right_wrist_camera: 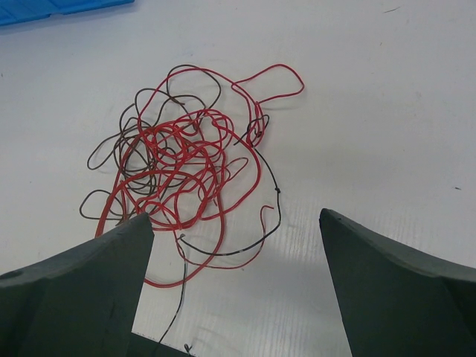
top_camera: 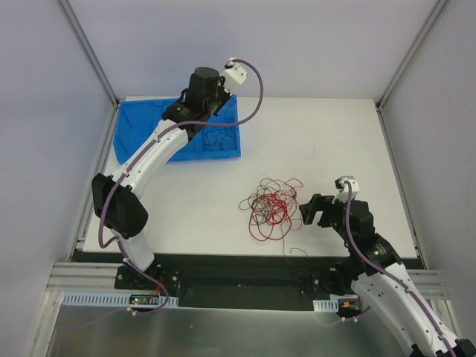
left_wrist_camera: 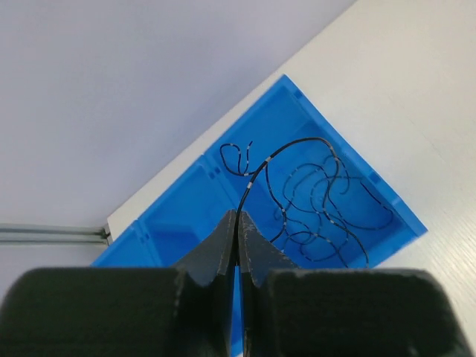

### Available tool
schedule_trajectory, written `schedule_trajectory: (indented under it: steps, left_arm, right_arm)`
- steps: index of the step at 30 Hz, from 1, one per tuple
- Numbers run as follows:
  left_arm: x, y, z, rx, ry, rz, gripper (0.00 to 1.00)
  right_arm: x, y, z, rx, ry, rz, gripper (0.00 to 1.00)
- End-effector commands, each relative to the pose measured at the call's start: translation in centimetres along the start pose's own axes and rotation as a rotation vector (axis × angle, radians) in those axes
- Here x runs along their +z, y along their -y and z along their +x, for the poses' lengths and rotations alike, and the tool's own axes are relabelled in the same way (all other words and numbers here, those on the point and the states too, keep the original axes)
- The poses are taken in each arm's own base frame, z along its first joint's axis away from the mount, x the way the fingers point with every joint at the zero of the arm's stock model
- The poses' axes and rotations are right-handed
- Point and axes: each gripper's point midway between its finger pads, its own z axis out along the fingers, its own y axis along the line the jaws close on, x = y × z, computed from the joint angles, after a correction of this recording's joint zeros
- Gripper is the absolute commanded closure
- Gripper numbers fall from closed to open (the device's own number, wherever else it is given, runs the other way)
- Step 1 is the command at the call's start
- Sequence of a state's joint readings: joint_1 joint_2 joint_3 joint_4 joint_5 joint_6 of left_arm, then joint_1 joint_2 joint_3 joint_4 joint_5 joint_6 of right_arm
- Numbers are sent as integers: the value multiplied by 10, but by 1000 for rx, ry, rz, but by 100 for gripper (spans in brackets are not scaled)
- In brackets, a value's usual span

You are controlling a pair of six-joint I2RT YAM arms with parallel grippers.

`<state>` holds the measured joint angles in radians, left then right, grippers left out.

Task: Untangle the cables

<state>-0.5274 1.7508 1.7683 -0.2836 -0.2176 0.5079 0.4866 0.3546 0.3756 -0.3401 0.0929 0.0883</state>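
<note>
A loose tangle of red and black cables (top_camera: 271,207) lies on the white table; it fills the right wrist view (right_wrist_camera: 182,171). My right gripper (top_camera: 312,210) is open and empty just right of the tangle, its fingers (right_wrist_camera: 387,275) wide apart. My left gripper (top_camera: 199,110) hovers over a blue bin (top_camera: 149,130) at the back left. In the left wrist view it (left_wrist_camera: 238,216) is shut on a thin black cable (left_wrist_camera: 256,175) that hangs down into a pile of black cables (left_wrist_camera: 327,204) in the bin (left_wrist_camera: 178,216).
The blue bin has several compartments (left_wrist_camera: 160,238). A short black strand (top_camera: 297,253) lies near the table's front edge. Metal frame posts (top_camera: 89,52) stand at the back corners.
</note>
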Motion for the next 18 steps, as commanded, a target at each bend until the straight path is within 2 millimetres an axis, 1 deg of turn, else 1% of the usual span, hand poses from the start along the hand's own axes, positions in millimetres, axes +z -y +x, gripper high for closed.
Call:
schedule_trajectory:
  steps: [1,5,9,12,15,17,18]
  left_arm:
    - [-8,-43,-36,-28,123,-116,100]
    - [3,-48,-31,-46,126,-123,100]
    - [21,-44,-20,-42,108,-113,100]
    - [41,-32,-6,-18,88,-83,100]
    - [62,-16,18,9,32,-53,100]
    - [70,-5,34,-1,-2,-31,100]
    - [72,4,42,-8,-15,-3,100]
  right_arm:
    - [3,-5,-8,10,31,-21,4]
    - [3,-6,-8,12,29,-27,4]
    - [3,-5,-9,12,32,-22,4]
    - [3,-5,-8,12,28,-20,4]
    - [3,-4,-8,12,29,-17,4]
    - [4,-4,-8,12,25,-14,4]
    - [4,-4,-7,12,21,-16,4]
